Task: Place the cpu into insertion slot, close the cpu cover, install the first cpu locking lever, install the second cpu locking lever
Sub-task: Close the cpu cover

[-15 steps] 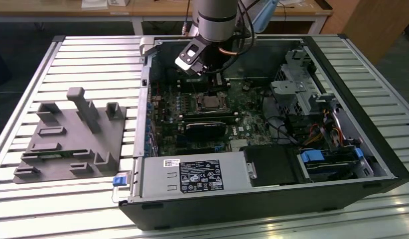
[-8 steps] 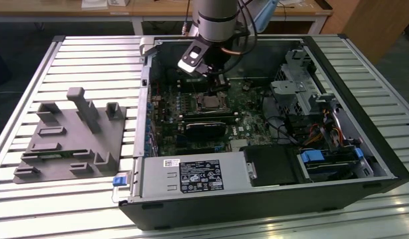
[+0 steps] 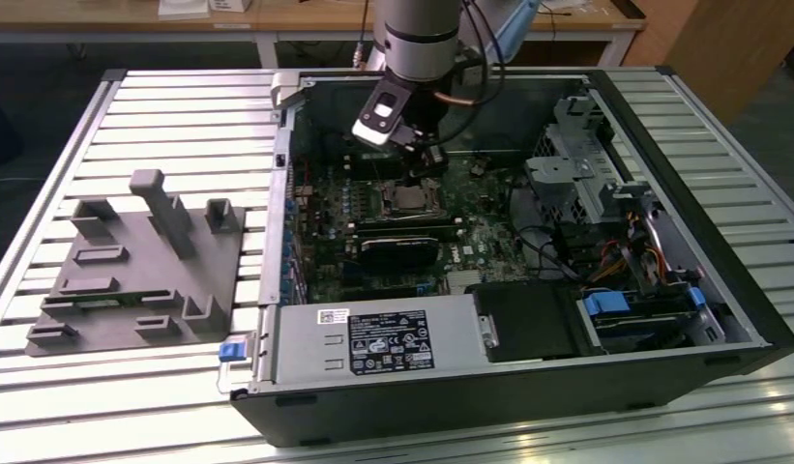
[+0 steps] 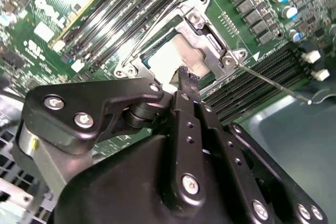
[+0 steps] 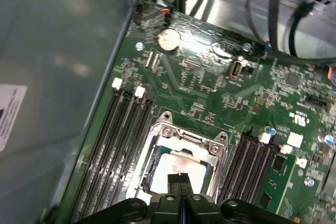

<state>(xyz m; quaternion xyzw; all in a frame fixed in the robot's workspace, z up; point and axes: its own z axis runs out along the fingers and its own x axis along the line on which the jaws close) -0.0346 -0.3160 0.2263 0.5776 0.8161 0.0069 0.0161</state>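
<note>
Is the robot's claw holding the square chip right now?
No, the cpu lies seated in the insertion slot, and the gripper is shut, holding nothing.

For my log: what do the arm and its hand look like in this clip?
The arm is a silver-grey cylinder with a darker band, black cables looping beside its wrist and a white block mounted there. The hand is matte black: angular link plates fastened with silver screws, tapering to two slim fingers.
</note>
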